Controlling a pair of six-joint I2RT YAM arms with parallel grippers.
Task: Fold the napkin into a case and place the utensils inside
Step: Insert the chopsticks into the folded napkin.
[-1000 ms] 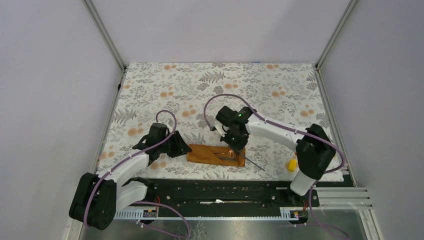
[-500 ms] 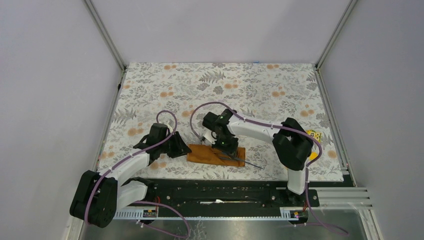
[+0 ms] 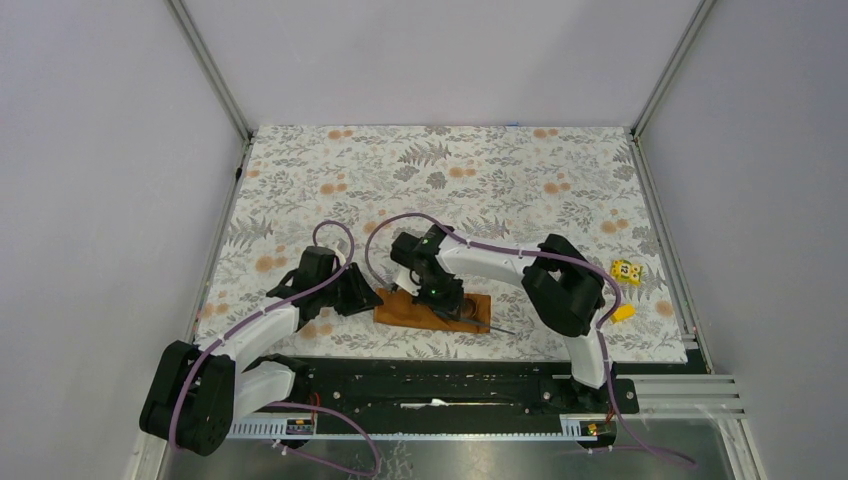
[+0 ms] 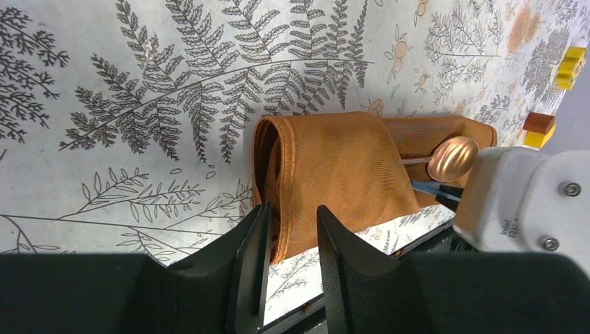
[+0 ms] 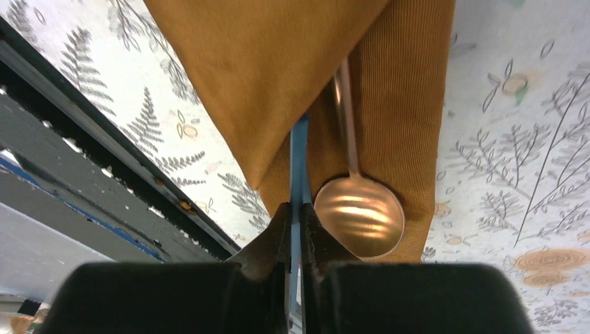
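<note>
The rust-orange case (image 3: 412, 306) lies near the table's front edge, with a diagonal pocket edge (image 5: 278, 90). The copper spoon's (image 5: 358, 216) handle is under the pocket flap and its bowl lies on the cloth. My right gripper (image 3: 441, 296) (image 5: 296, 217) is shut on a thin grey-blue rod (image 5: 298, 156) that runs under the flap beside the spoon. The rod's tail (image 3: 499, 328) sticks out past the case's right end. My left gripper (image 3: 366, 298) (image 4: 292, 243) is open, its fingers (image 4: 254, 264) straddling the case's (image 4: 341, 167) left near corner. I see two rods, close together.
The floral tablecloth (image 3: 450, 180) covers the table. Two small yellow blocks (image 3: 626, 269) (image 3: 622, 312) lie at the right. The black front rail (image 3: 440, 380) runs just below the case, close to both grippers.
My right gripper has moved left along the case with the rod, sliding it further under the flap, so less of the rod sticks out on the right. My left gripper has stayed put.
</note>
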